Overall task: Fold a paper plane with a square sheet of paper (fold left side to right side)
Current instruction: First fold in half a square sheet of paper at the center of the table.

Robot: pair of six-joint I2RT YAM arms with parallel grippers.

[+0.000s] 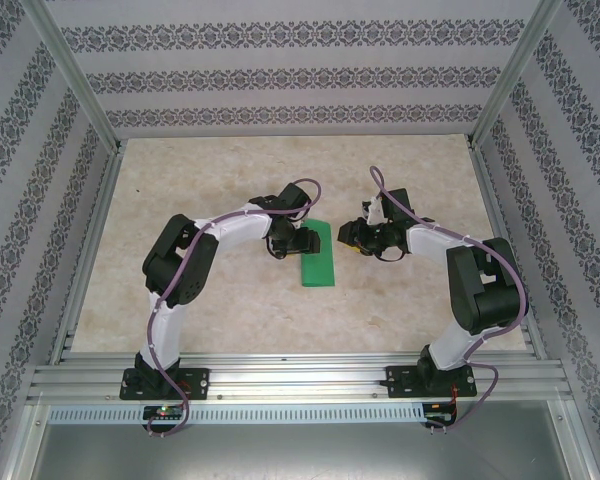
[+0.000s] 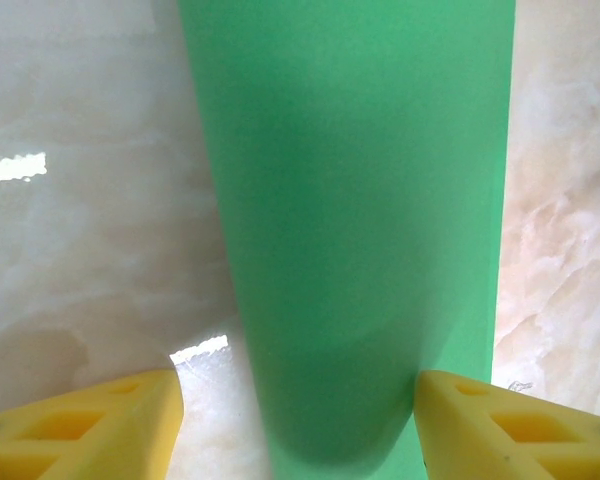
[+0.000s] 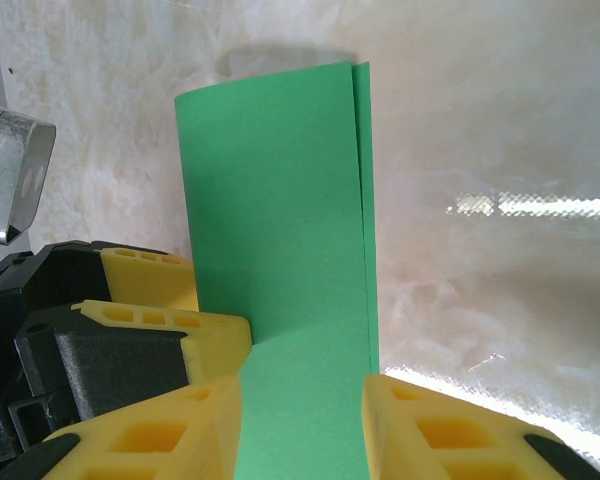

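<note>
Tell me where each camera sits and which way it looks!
Top: above and behind, looking down at the table; left arm, right arm and paper show.
Left wrist: on the left arm, looking down on the paper; the left gripper shows at the bottom.
Right wrist: on the right arm, looking along the paper; the right gripper shows at the bottom.
Shared: every view sees the paper.

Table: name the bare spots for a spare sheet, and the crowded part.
Bare: the far half of the table, and the strip between green paper and front rail. Crowded: the centre, where left gripper and right gripper crowd the paper.
</note>
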